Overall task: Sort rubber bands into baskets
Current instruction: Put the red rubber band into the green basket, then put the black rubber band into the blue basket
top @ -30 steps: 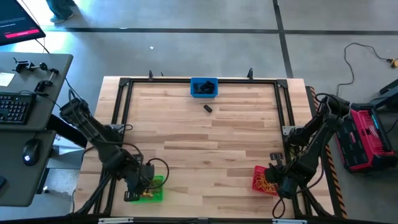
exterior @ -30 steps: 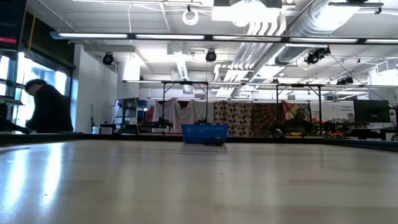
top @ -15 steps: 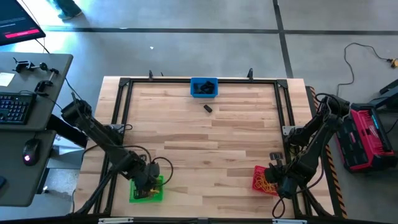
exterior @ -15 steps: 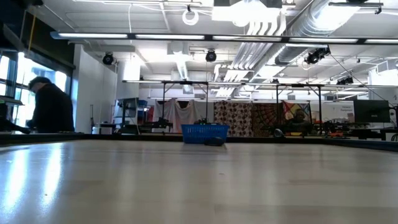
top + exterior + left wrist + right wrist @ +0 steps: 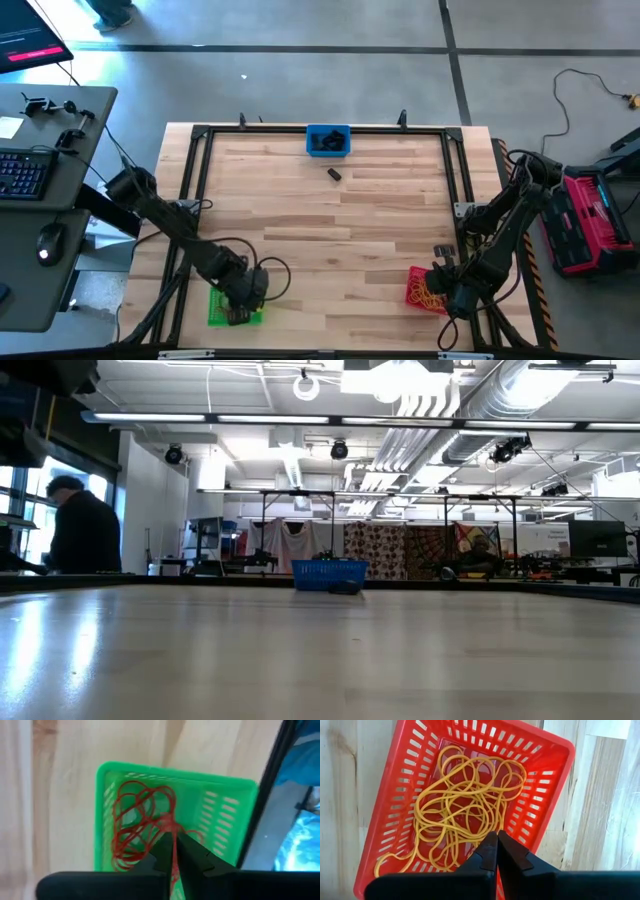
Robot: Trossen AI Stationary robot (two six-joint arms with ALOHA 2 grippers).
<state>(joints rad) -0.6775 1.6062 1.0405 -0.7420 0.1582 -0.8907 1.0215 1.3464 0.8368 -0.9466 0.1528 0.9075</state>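
The left gripper (image 5: 173, 851) is held over the green square plastic mesh basket (image 5: 227, 827) at the table's near left corner, its fingers nearly together, pinching a strand of the tangled thin reddish-brown rubber bands (image 5: 140, 822) lying inside.

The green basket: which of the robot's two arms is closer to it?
Left. Its end effector hangs right over the green basket; the right end effector is across the table, over the red basket.
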